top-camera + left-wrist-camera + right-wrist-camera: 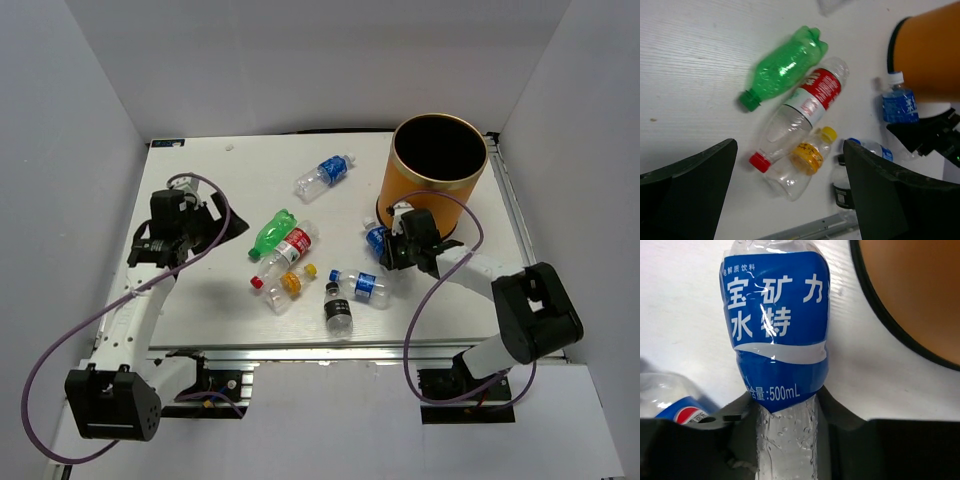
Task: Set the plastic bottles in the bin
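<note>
My right gripper (pixel 392 245) (pixel 787 435) is shut on a clear, blue-labelled plastic bottle (pixel 376 238) (pixel 777 335) lying on the table at the foot of the orange bin (pixel 405 195) (pixel 915 290). Its clear lower body is pinched between the fingers (pixel 840 415). My left gripper (pixel 232 225) (pixel 790 200) hangs open above the table's left side, holding nothing. Below it lie a green bottle (pixel 782 67), a red-labelled one (pixel 810 97) and a yellow-labelled one (pixel 805 159). A black-labelled bottle (pixel 339 309) and a Pepsi bottle (pixel 365 286) lie near the front edge. Another blue-labelled bottle (pixel 326 173) lies farther back.
White walls close in the table on the left, back and right. A metal rail (pixel 300 348) runs along the front edge. The bin (pixel 932 55) stands at the back right, its black inside open upward. Purple cables loop off both arms.
</note>
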